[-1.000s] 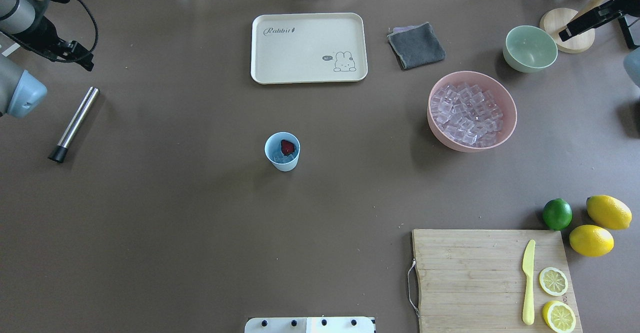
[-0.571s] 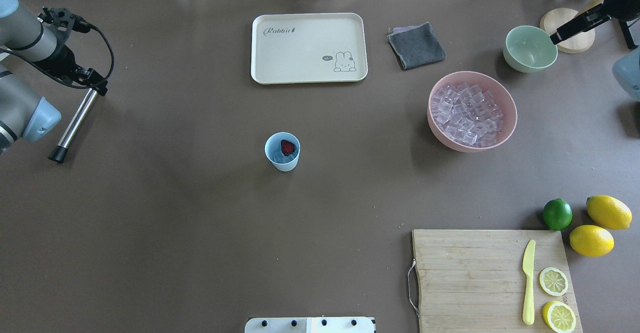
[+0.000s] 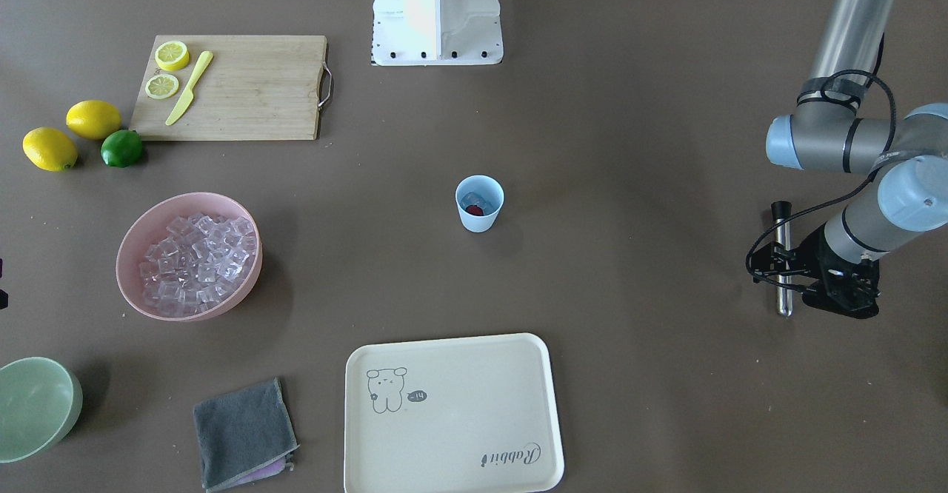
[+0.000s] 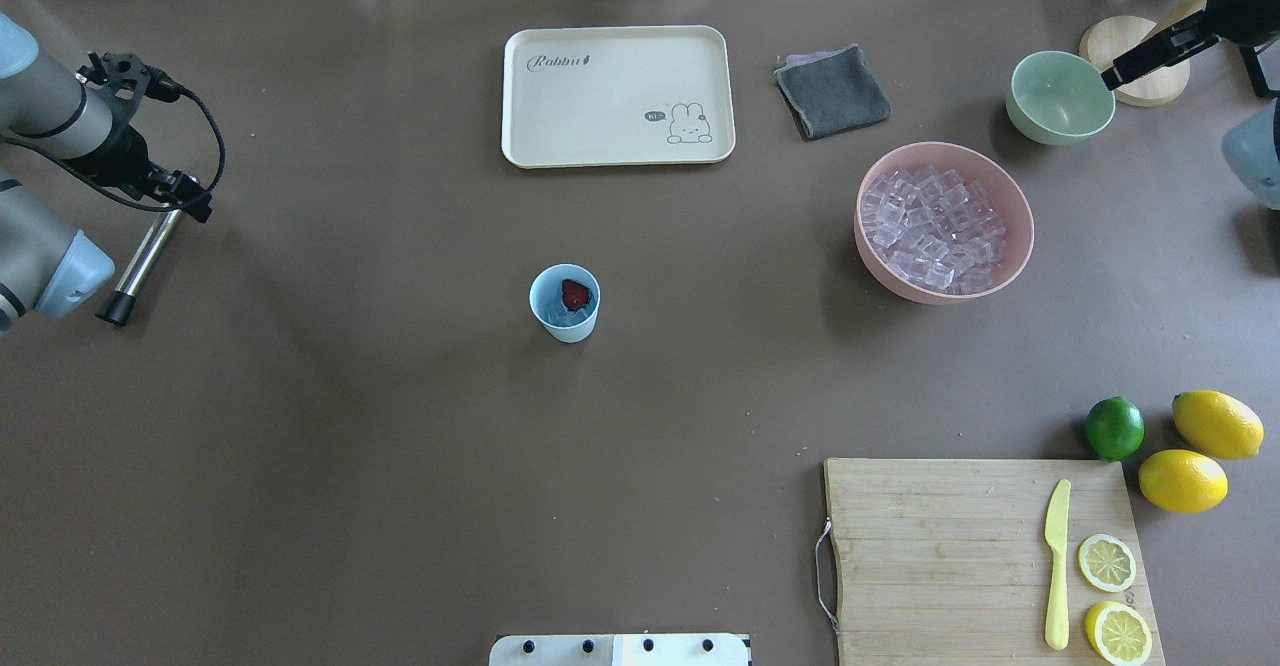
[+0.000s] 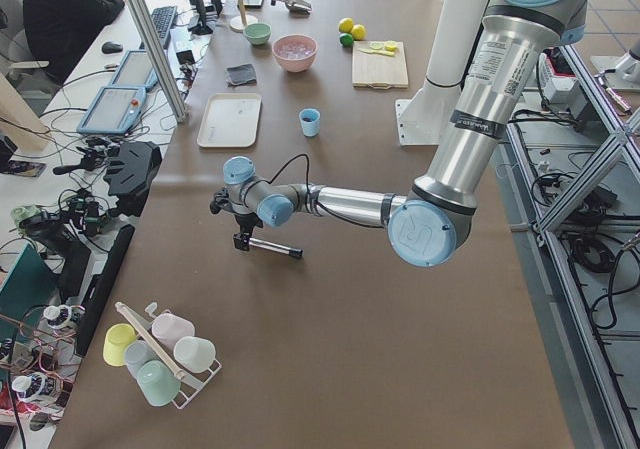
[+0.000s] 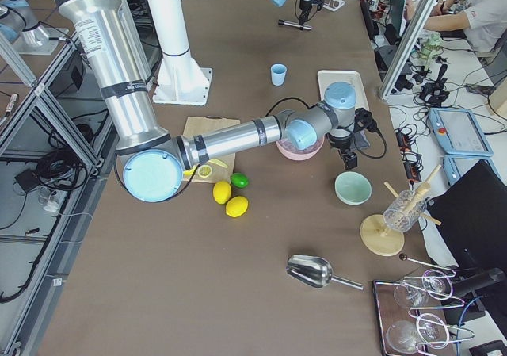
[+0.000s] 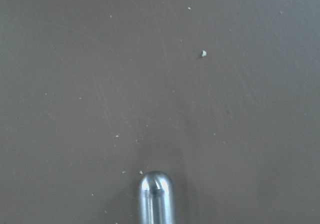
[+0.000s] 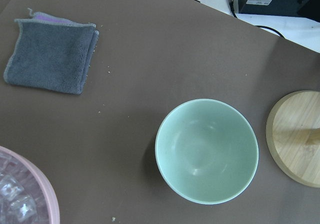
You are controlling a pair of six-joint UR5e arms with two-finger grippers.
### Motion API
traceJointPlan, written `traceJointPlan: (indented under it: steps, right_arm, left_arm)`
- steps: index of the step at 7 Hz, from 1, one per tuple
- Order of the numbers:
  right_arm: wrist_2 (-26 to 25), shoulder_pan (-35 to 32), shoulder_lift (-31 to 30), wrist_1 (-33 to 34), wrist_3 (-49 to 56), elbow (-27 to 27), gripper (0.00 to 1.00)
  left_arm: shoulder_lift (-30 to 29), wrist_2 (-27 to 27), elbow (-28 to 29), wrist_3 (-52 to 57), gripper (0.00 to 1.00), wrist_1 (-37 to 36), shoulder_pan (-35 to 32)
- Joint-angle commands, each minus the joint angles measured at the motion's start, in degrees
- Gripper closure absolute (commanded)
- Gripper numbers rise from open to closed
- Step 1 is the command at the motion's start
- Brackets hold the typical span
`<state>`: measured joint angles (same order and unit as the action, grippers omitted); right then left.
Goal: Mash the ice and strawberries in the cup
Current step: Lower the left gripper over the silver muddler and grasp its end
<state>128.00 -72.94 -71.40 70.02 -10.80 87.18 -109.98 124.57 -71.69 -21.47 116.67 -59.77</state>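
The light-blue cup (image 4: 565,304) (image 3: 479,203) stands mid-table with a red strawberry (image 4: 574,294) (image 3: 475,210) on top of ice (image 4: 558,318) inside it. More ice (image 4: 935,229) fills the pink bowl (image 4: 1015,266). At the far left a steel muddler (image 4: 140,264) (image 3: 782,271) lies flat. My left gripper (image 4: 185,201) (image 3: 803,293) hangs low over its rounded end and looks open. The left wrist view shows only that rounded tip (image 7: 156,196). My right gripper (image 4: 1112,76) hovers at the rim of the pale green bowl (image 4: 1058,96) (image 8: 207,150); it is open.
A cream tray (image 4: 618,96) and a grey cloth (image 4: 832,91) lie at the back. A cutting board (image 4: 980,556) with a yellow knife and lemon halves sits front right, beside a lime (image 4: 1114,428) and two lemons. A wooden stand (image 4: 1130,61) is by the green bowl.
My left gripper has come forward and down from the table's back-left corner onto the muddler's upper end. My right gripper has shifted slightly toward the green bowl.
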Motion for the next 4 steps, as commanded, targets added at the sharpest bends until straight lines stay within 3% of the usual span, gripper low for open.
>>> traceJointPlan:
  steps: [1,2,4]
  right_arm:
    - [-1.68,0.86,-0.31,-0.06,-0.54,0.27,0.01]
    - [-1.61,0.87,-0.4,-0.06,-0.54,0.27,0.01]
    - [-1.96,2.0,-0.32,-0.06,-0.71,0.18,0.01]
  left_arm:
    - [0.38,0.06,-0.12,-0.07,0.03,0.05,0.62]
    - [0.38,0.06,-0.38,-0.33,0.03,0.83,0.62]
    - [1.69,0.06,-0.38,0.11,0.16,1.01,0.8]
